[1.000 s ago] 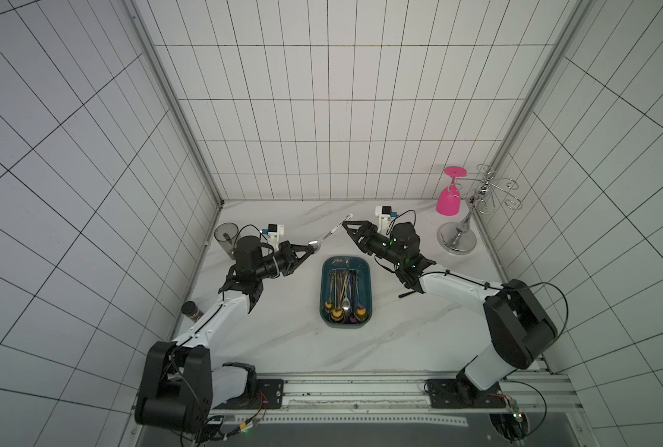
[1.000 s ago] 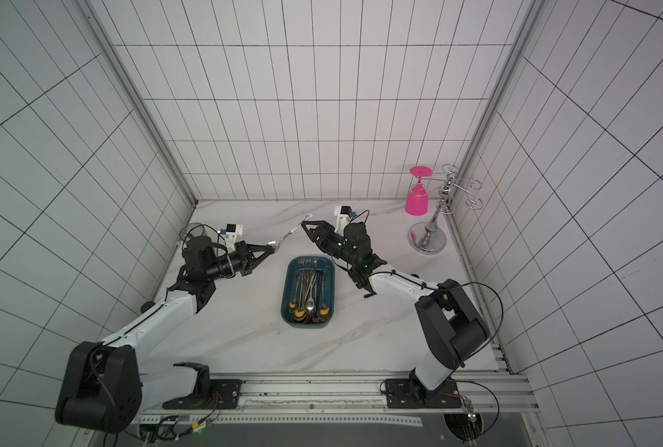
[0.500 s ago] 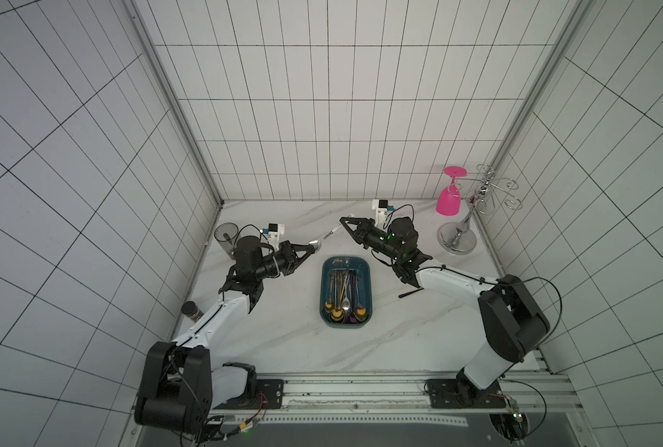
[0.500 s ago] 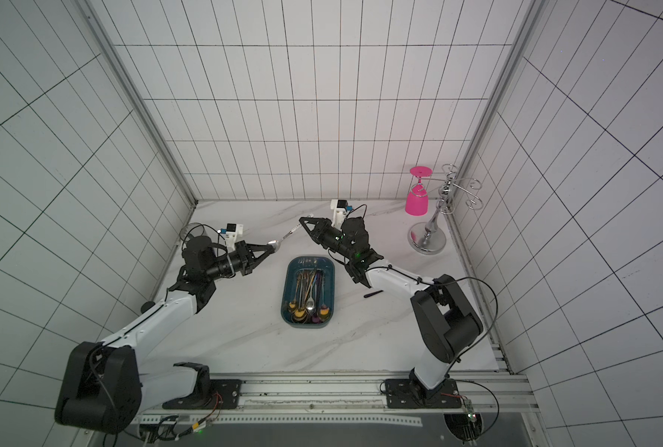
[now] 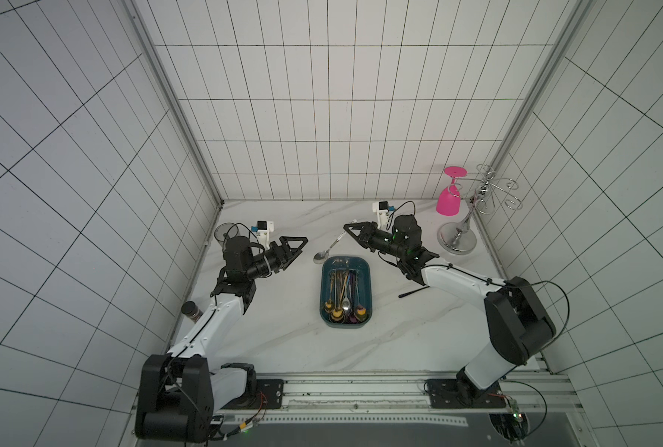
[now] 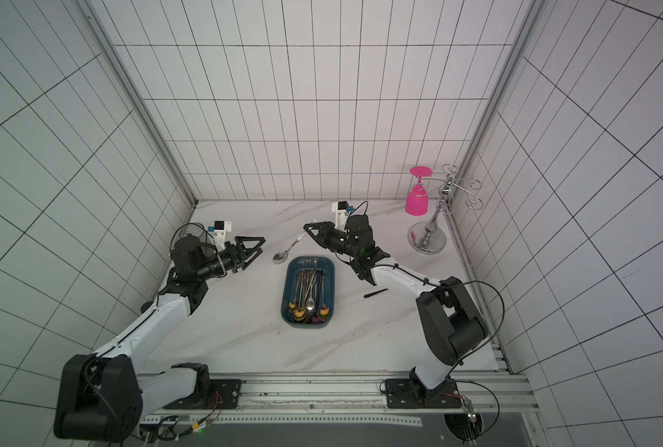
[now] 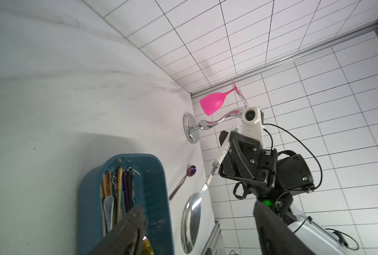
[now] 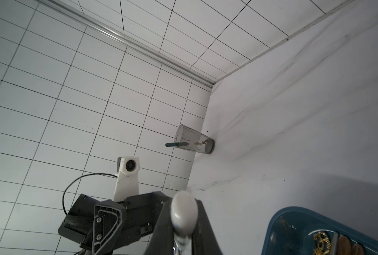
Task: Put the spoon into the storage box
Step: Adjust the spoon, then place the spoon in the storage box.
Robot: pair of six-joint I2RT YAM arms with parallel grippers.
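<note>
Here the spoon (image 5: 333, 245) is clamped by its handle in the right gripper (image 5: 350, 229), bowl slanted down just beyond the storage box (image 5: 369, 278), with the left gripper (image 5: 302, 247) spread empty.

The only printing in sight runs along the white handle of the spoon (image 7: 223, 150), seen in the left wrist view: a few small dark characters and a red mark, too small and blurred to read. No other text can be read.
</note>
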